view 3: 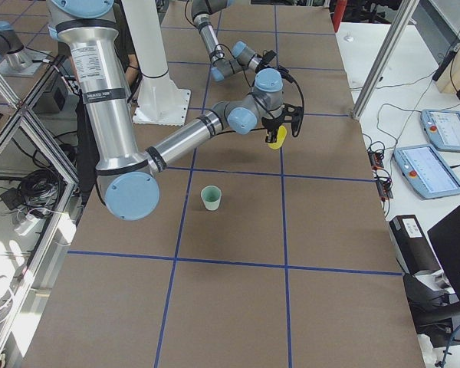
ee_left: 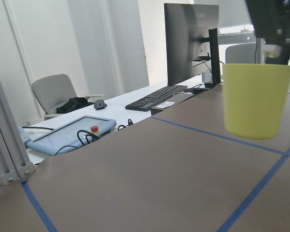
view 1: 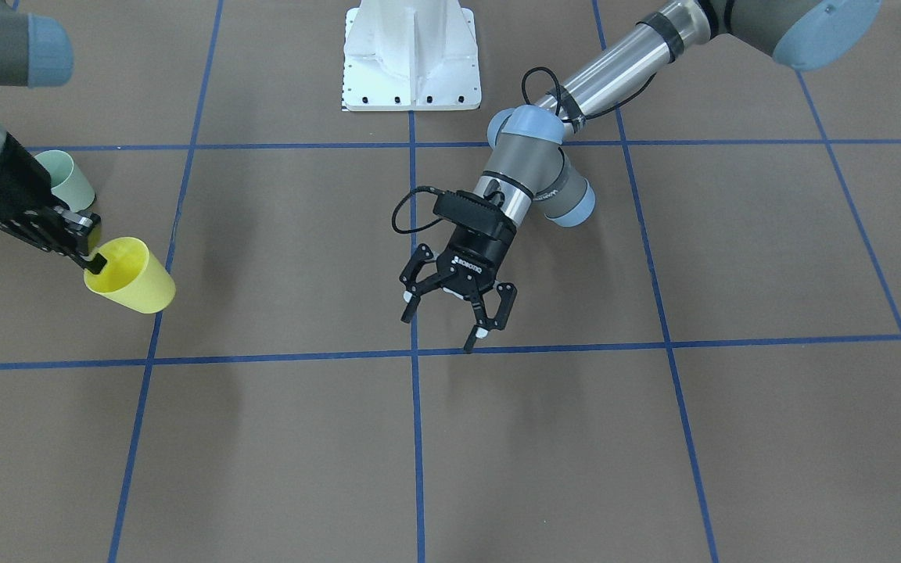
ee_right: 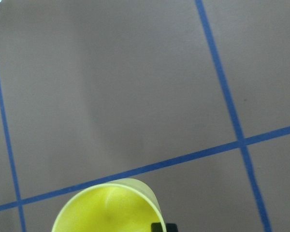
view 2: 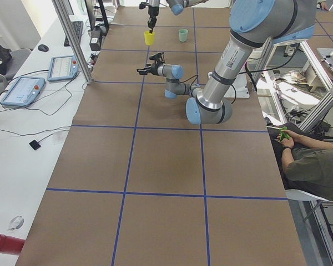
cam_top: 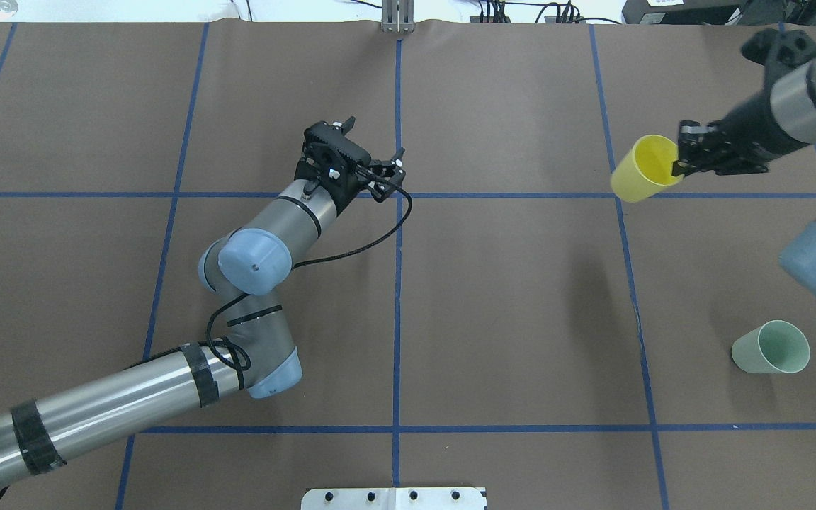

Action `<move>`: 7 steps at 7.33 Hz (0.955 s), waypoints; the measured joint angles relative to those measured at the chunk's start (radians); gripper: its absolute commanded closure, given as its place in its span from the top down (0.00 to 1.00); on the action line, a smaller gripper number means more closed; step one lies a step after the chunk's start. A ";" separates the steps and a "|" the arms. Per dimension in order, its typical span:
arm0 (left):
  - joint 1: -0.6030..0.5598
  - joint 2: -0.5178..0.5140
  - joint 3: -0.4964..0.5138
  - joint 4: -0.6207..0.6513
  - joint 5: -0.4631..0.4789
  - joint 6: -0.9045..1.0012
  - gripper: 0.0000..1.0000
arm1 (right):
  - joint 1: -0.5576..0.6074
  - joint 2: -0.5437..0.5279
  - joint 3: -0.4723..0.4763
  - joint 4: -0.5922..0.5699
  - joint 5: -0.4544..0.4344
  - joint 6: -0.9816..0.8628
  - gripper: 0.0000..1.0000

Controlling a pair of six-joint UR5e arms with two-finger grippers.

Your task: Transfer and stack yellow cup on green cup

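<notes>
My right gripper (view 1: 91,258) is shut on the rim of the yellow cup (view 1: 134,277), one finger inside it, and holds it upright above the table. The cup also shows in the overhead view (cam_top: 645,170), the left wrist view (ee_left: 253,99) and the right wrist view (ee_right: 108,208). The green cup (cam_top: 769,347) stands upright on the table nearer the robot's base, partly hidden behind the right arm in the front view (view 1: 67,180). My left gripper (view 1: 450,317) is open and empty, low over the table's middle, well apart from both cups.
The brown table carries a grid of blue tape lines (cam_top: 397,283). The white robot base plate (view 1: 411,55) stands at the robot's side. Tablets, a keyboard and a monitor (ee_left: 191,43) lie beyond the far table edge. A seated person (view 2: 305,160) is at the robot's side.
</notes>
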 measured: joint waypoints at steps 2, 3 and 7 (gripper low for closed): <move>-0.092 0.005 0.003 0.155 -0.052 -0.158 0.99 | 0.073 -0.229 0.126 -0.011 0.026 -0.230 0.00; -0.137 0.007 0.003 0.206 -0.109 -0.244 0.99 | 0.105 -0.328 0.166 -0.011 0.061 -0.333 0.00; -0.183 0.009 0.000 0.260 -0.200 -0.396 0.99 | 0.090 -0.513 0.207 -0.009 0.111 -0.445 0.00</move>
